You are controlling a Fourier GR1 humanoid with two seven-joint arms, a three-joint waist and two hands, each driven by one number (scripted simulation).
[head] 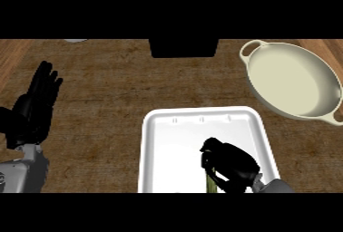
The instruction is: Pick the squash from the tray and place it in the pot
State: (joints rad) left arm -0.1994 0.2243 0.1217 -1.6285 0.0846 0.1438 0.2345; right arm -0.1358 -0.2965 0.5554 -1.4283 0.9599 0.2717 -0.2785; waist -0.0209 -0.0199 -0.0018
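Wooden tabletop (107, 104) carries all things. White tray (167, 149) sits at front centre; inside it, near the front-right, the right robot hand (231, 165) has fingers curled round a green squash (209, 182), mostly hidden, only a thin strip shows. Cream pot (291, 86) w/ two handles stands at back right, nothing inside. Left robot hand (36, 102) rests open at left edge, fingers up.

A black box (183, 47) sits at the wooden counter's (107, 99) far edge; a pale object (75, 40) peeks in nearby.
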